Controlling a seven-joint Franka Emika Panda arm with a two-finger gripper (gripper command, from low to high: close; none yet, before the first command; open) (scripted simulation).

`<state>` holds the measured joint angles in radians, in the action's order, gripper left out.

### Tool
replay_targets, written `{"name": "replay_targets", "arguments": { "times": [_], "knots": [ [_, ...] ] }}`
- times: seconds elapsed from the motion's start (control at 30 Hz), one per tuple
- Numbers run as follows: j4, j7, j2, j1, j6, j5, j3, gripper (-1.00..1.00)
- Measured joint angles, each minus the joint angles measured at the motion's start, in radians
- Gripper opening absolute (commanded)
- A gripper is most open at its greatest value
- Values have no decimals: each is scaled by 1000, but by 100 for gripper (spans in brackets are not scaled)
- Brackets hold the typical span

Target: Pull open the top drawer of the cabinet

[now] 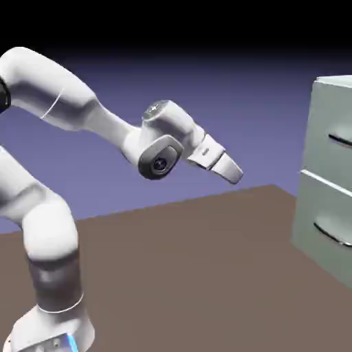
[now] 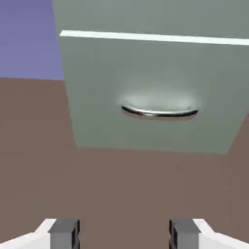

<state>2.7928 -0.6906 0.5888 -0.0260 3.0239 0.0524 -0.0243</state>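
While the hand (image 1: 232,170) hangs mid-air over the table (image 1: 192,261), the cabinet (image 1: 326,179) sits well apart at the right edge.
Fingers (image 2: 64,232) are spread wide, nothing between them. The top drawer (image 1: 333,127) looks flush, though it's cropped; hand view probably shows the lower drawer's handle (image 2: 159,112).

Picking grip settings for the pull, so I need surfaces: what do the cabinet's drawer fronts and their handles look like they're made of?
Cabinet: flat pale grey-green panels, matte, no grain, probably painted metal or laminate; the rendering leaves it open. Lower drawer's handle: curved bar with a bright streak and dark edge, apparently polished metal. Top drawer handle looks alike.
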Motion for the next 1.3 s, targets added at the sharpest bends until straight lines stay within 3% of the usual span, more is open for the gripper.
{"name": "replay_targets", "arguments": {
  "times": [1.3],
  "knots": [
    [-556, 1630, 608, -1229, -425, 1696, -786, 0]
  ]
}}
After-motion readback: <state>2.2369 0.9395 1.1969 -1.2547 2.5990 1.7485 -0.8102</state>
